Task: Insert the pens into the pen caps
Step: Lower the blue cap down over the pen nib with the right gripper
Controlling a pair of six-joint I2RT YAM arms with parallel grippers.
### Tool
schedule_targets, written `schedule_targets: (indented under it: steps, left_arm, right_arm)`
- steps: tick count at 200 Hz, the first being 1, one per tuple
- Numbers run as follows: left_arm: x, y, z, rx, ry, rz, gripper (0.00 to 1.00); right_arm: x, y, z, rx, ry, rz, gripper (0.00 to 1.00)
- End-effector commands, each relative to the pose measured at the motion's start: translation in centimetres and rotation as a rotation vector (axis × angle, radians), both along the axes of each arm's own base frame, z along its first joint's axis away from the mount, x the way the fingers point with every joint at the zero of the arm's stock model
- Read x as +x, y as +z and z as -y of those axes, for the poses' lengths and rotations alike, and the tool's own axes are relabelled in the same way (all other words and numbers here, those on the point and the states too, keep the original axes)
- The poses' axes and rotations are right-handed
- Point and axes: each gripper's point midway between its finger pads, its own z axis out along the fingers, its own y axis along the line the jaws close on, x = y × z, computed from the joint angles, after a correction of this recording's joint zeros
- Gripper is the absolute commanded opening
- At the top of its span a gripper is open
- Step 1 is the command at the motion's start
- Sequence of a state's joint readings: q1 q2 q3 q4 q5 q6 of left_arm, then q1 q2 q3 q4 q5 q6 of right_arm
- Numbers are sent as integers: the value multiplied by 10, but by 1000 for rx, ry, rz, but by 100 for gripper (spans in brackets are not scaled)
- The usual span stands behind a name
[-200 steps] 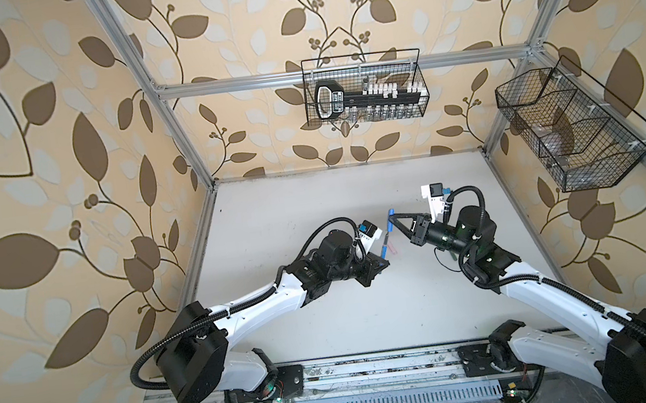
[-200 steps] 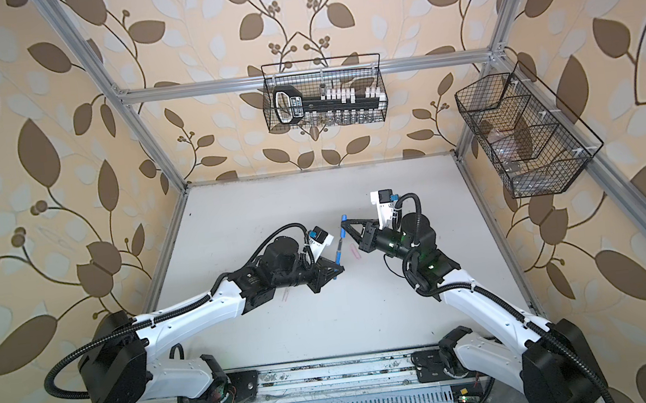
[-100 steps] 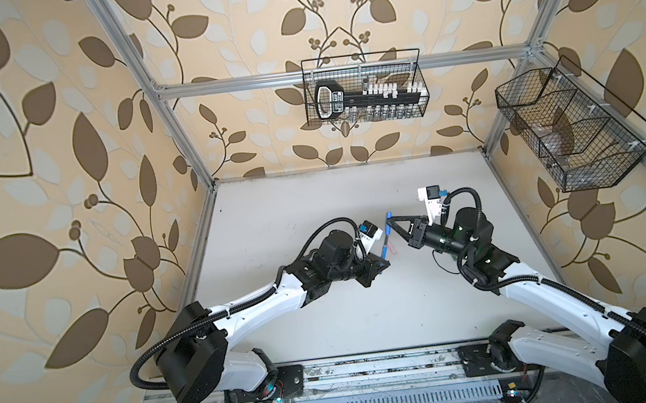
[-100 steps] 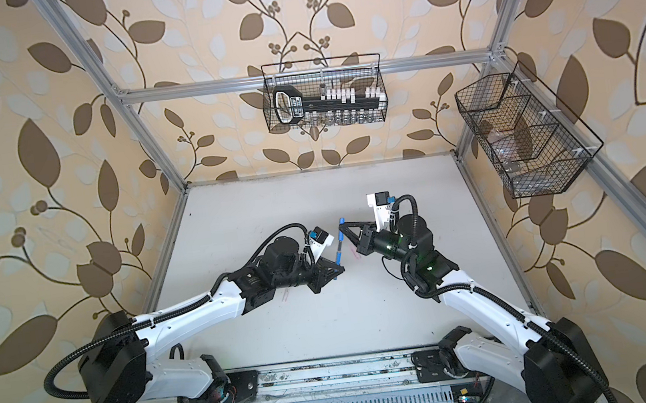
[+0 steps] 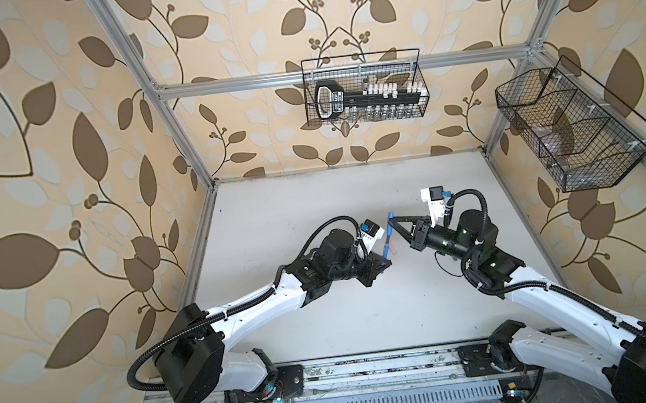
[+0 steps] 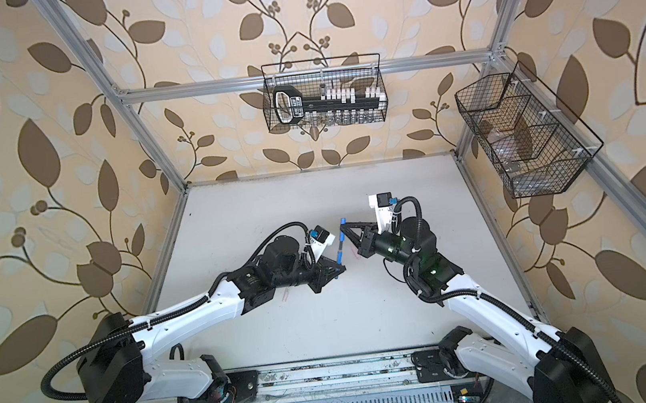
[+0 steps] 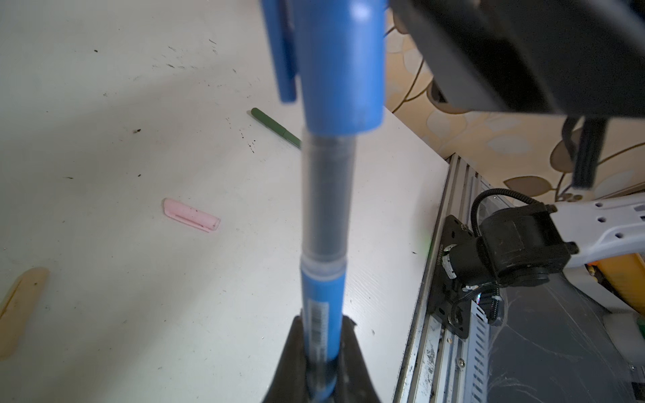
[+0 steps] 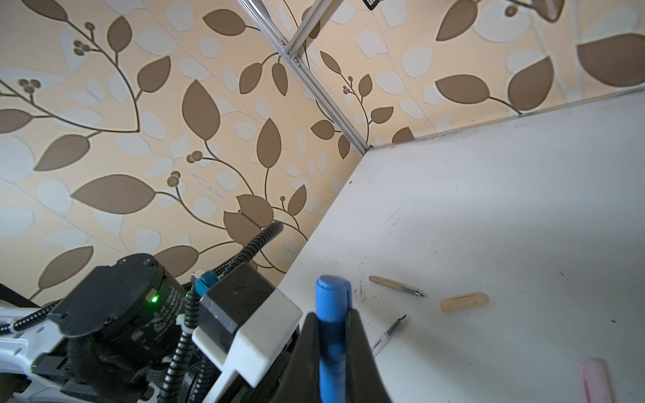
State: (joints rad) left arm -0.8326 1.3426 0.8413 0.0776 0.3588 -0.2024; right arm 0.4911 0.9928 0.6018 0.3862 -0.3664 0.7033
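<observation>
My left gripper (image 7: 323, 335) is shut on the lower barrel of the blue pen (image 7: 323, 307), which stands up from its jaws. My right gripper (image 8: 331, 335) is shut on the blue pen cap (image 8: 331, 303). In the left wrist view the blue cap (image 7: 340, 69) sits over the pen's tip end, and the grey section shows below it. In both top views the pen (image 5: 385, 241) (image 6: 339, 248) and cap (image 5: 389, 219) (image 6: 342, 225) line up between the left gripper (image 5: 383, 263) and right gripper (image 5: 395, 222).
On the white table (image 5: 314, 212) lie a pink cap (image 7: 192, 219), a dark green pen (image 7: 275, 127), a tan cap (image 8: 464, 301), a tan pen (image 8: 394, 284) and a whitish-pink pen (image 8: 387, 335). Wire baskets (image 5: 364, 88) (image 5: 572, 130) hang on the walls.
My right gripper has held the blue cap at the tip of the blue pen. The left arm has stayed where it was.
</observation>
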Motion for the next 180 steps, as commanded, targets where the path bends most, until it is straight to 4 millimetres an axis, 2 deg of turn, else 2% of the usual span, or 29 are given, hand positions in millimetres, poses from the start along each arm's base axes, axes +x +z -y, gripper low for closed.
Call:
schedule_targets:
  steps: [1,66,105,180]
  left_arm:
    - [10,62,8,-117,7,141,0]
    - [16,76,8,-117,22,190,0]
    - [23,77,7,-96,47,218,0]
    - [27,73,13,-55,17,249,0]
  right_arm:
    - [-10,-3,-7,-6,39,10,10]
    - [-17,-2,-7,-61,52,53,12]
    - [-21,0,-7,-99,60,79,17]
    - [-28,12,-12,-141,90,122,22]
